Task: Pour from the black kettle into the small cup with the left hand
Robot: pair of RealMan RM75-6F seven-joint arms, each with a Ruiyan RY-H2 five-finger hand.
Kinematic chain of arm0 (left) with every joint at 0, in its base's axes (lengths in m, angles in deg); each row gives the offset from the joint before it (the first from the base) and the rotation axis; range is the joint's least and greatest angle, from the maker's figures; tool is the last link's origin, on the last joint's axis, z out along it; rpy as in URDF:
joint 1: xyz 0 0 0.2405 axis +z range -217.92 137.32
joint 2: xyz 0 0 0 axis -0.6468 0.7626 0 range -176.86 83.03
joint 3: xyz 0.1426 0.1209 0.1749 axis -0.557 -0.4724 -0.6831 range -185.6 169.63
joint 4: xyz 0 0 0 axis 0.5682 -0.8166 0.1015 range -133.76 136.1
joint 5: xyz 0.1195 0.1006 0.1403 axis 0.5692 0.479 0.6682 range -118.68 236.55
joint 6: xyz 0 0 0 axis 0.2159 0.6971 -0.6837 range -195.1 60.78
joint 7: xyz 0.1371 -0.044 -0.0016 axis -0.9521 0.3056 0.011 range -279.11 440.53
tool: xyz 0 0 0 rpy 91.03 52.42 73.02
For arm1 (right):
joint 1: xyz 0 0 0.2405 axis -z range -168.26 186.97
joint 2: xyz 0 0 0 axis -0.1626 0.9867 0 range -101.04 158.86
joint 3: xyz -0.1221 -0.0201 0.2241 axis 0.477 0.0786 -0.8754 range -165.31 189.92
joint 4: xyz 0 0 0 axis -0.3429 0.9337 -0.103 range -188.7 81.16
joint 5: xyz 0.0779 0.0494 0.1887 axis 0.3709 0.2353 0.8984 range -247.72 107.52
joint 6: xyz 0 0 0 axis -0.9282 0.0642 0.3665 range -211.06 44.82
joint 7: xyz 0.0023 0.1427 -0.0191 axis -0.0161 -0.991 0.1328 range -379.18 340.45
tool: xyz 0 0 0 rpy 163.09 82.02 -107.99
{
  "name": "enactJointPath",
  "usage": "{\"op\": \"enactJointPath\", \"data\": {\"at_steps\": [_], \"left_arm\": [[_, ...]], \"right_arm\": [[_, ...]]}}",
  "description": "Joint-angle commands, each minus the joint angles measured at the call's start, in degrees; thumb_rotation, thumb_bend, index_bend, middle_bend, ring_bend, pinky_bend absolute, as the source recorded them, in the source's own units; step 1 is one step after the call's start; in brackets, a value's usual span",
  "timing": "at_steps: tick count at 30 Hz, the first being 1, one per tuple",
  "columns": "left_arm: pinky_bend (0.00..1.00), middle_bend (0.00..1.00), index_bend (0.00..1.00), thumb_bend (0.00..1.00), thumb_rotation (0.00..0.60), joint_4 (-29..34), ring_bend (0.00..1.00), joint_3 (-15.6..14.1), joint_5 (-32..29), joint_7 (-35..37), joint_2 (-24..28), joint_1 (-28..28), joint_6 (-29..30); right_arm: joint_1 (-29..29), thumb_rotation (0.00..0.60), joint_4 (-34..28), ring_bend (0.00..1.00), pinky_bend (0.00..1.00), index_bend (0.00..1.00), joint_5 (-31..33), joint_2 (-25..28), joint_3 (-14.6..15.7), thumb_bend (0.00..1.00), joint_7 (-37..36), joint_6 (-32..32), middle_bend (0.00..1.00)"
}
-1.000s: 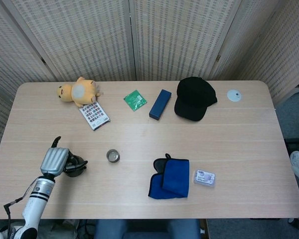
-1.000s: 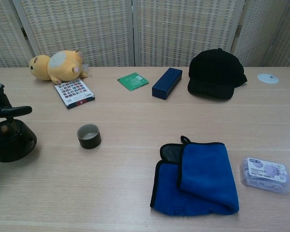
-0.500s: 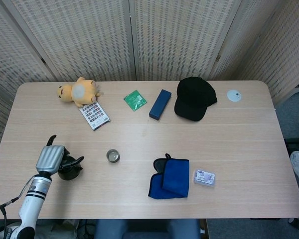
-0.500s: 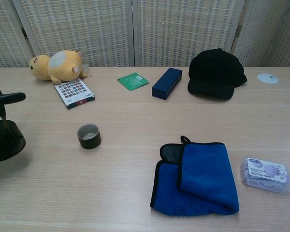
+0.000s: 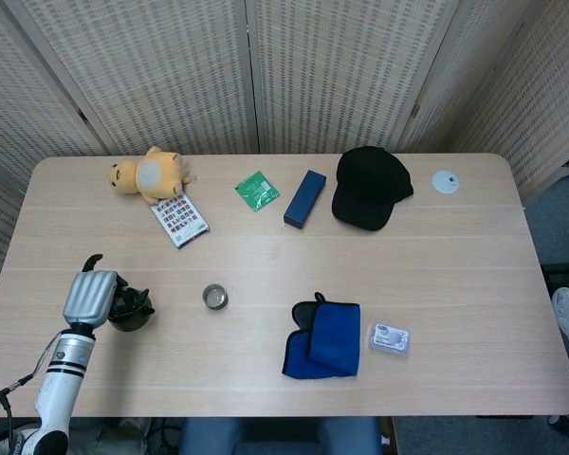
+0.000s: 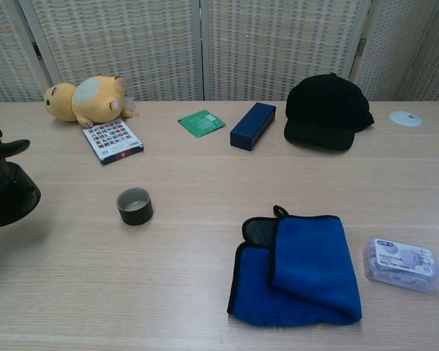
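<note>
The black kettle (image 5: 131,308) is at the table's front left, gripped at its handle by my left hand (image 5: 88,297). In the chest view the kettle (image 6: 9,199) shows at the left edge, seemingly just off the table, with a shadow under it; most of the hand is cut off there. The small dark cup (image 5: 214,297) stands upright and empty-looking to the right of the kettle, about a hand's width away, and also shows in the chest view (image 6: 134,205). My right hand is in neither view.
A yellow plush toy (image 5: 150,174) and a patterned card (image 5: 180,220) lie behind the kettle. A green packet (image 5: 257,190), blue box (image 5: 304,198), black cap (image 5: 370,187) and white disc (image 5: 445,182) sit at the back. A blue cloth (image 5: 324,339) and small plastic case (image 5: 389,338) lie front right.
My left hand has drawn the kettle a little left, away from the cup, and lifted it slightly. The cup and everything else stay put.
</note>
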Motion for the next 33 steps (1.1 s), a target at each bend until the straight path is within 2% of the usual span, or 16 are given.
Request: {"op": "enactJointPath", "data": {"at_steps": [1,8,15,24,33], "left_arm": [[0.13,1.00,1.00,0.33,0.254,-0.24,1.00,-0.10,0.61,0.12,-0.02,0.07,0.16],[0.20,1.00,1.00,0.35,0.254,-0.13,1.00,-0.38,2.45,0.44,0.29,0.09,0.23],[0.27,1.00,1.00,0.36,0.350,0.09,1.00,-0.64,3.33,0.28,0.67,-0.04,-0.17],[0.37,1.00,1.00,0.36,0.365,0.09,1.00,-0.47,4.89,0.58,0.48,-0.44,-0.38],[0.42,1.00,1.00,0.36,0.371,0.37,1.00,0.21,5.91,-0.57,-0.04,-2.02,-1.46]], "right_arm": [[0.04,0.600,-0.08,0.00,0.00,0.02,-0.03,0.05,0.01,0.11,0.04,0.05,0.09],[0.14,0.600,-0.25,0.00,0.00,0.02,-0.03,0.16,0.08,0.11,0.12,0.02,0.09],[0.16,0.600,-0.27,0.00,0.00,0.02,-0.04,0.16,0.09,0.11,0.10,0.00,0.09],[0.08,0.600,-0.01,0.00,0.00,0.02,0.03,0.11,0.10,0.11,-0.10,-0.32,0.09],[-0.19,0.600,-0.72,0.00,0.00,0.02,-0.26,0.90,-0.30,0.11,0.46,-0.04,0.09]]}}
